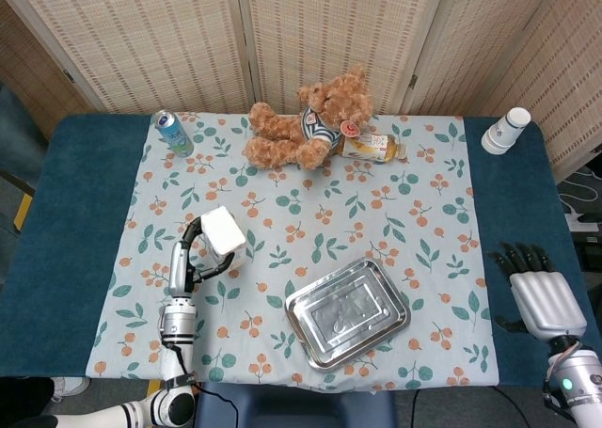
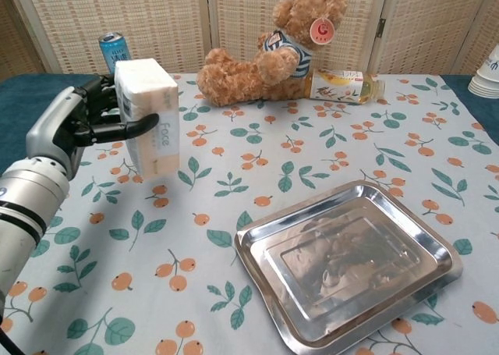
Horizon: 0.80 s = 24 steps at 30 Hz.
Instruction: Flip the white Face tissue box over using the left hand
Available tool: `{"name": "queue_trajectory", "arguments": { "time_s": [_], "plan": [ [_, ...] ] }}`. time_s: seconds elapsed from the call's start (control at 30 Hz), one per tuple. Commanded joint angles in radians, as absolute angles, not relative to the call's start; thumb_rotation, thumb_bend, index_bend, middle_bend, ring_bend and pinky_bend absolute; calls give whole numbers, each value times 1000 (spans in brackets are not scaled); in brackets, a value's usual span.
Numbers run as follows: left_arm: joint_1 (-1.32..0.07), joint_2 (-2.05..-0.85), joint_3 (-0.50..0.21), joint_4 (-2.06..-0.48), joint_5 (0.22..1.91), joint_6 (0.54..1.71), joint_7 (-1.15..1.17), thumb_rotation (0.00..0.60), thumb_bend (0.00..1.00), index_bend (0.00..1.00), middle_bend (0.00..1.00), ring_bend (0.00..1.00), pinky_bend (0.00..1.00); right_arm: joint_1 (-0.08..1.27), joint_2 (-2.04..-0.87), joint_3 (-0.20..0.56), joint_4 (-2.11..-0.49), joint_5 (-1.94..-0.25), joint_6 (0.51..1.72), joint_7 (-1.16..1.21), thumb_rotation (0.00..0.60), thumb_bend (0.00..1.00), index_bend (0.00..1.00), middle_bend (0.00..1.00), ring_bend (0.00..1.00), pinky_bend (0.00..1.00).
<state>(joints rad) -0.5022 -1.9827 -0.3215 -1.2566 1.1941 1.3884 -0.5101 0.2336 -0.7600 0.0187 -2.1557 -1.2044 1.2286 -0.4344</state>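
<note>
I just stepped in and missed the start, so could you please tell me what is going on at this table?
The robot's left hand grips the white Face tissue box, its fingers wrapped around it, holding it up on end above the floral tablecloth. The right hand rests idle and open above the table's right edge. A steel tray, a teddy bear, a bottle and a can sit untouched.

Glossy metal tray point(image 2: 421, 238), plush teddy bear point(image 2: 273, 51)
</note>
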Motion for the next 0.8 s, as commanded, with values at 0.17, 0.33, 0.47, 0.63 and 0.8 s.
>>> {"name": "queue_trajectory", "arguments": {
  "time_s": [0.17,0.33,0.47,0.63,0.8],
  "plan": [
    [-490,-2026,-325,-1175,1191,1346,-545,600,179,272,350,134,182,239,-762,22,-2150,-1188,1226,-436,600,118,149,45,0,0],
    [-490,-2047,-335,-1135,1199,1332,-564,600,180,272,348,132,181,245,-763,22,-2148,-1180,1219,-437,600,118,149,45,0,0],
    [-492,-2062,-341,-1108,1208,1325,-574,600,180,270,345,130,181,248,-763,23,-2149,-1181,1218,-433,600,118,149,45,0,0],
    [-486,-2070,-348,-1068,1204,1305,-590,600,180,259,333,123,182,251,-764,22,-2145,-1176,1213,-432,600,118,149,45,0,0],
    [-475,-2066,-350,-1053,1207,1296,-604,600,180,253,327,119,183,254,-768,20,-2143,-1172,1212,-438,600,119,149,45,0,0]
  ]
}}
